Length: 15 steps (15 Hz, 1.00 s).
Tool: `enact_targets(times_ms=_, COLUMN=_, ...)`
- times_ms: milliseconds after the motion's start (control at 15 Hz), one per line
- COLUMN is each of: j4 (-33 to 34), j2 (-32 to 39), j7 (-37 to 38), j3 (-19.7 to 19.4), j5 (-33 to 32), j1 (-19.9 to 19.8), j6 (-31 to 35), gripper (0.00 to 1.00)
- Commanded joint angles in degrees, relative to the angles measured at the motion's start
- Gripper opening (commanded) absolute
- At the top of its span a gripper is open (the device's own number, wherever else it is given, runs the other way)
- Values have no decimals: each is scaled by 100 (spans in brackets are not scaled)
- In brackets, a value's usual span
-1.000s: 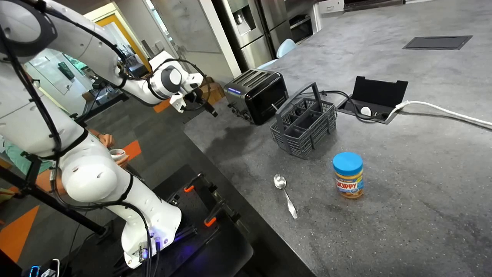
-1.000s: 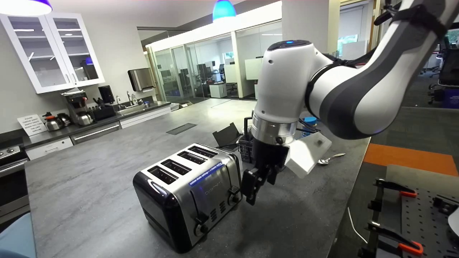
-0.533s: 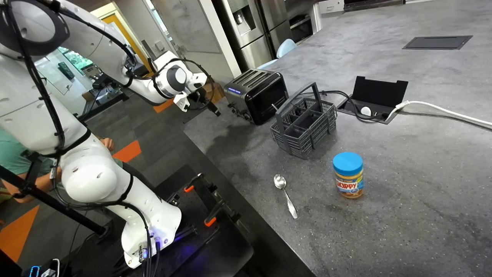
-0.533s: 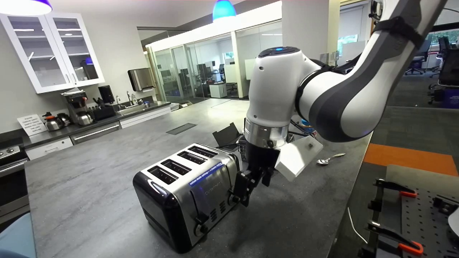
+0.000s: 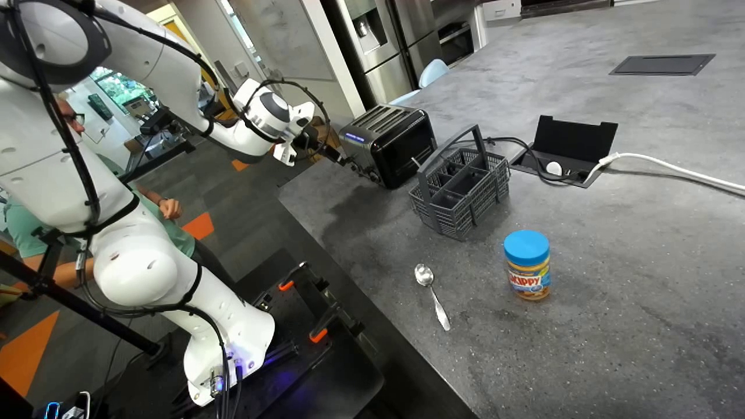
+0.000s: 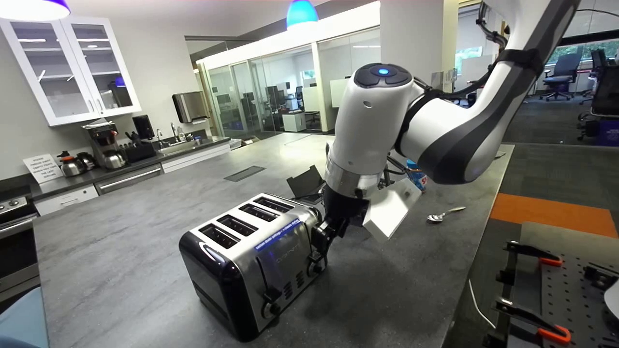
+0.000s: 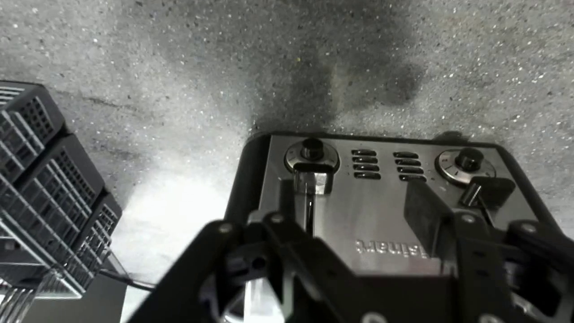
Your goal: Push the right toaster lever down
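Toaster (image 6: 254,263) looks heavy, its right lever (image 7: 314,180) slick and stiff: press that from above; the gripper (image 7: 353,195) is spread.

Bare counter (image 6: 387,304) fronts the toaster (image 6: 254,258), while a wire basket (image 5: 464,201) crowds one end

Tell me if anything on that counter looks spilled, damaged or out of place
Nothing looks spilled or damaged: the toaster and the Skippy jar stand upright. Perhaps out of place is the spoon, lying loose on the counter in both exterior views, although the compartmented wire basket stands nearby.
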Motion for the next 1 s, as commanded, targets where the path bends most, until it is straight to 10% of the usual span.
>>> enact_targets(times_ms=0, j4=424, j2=468, j7=734, j3=-116, j5=-770, j1=137, j6=-93, gripper=36)
enact_targets(times_ms=333, j4=507, j2=904, j7=845, j3=-52, j5=-825, j1=284, j6=-149, gripper=0)
enact_targets(times_ms=667, j4=750, j2=1101, j7=1967, j3=-335, j5=-2098, j1=624, j6=67, gripper=0)
enact_targets(times_ms=933, j4=586, j2=1046, j7=1588, j3=-177, j5=-1682, j1=488, j6=-12, gripper=1)
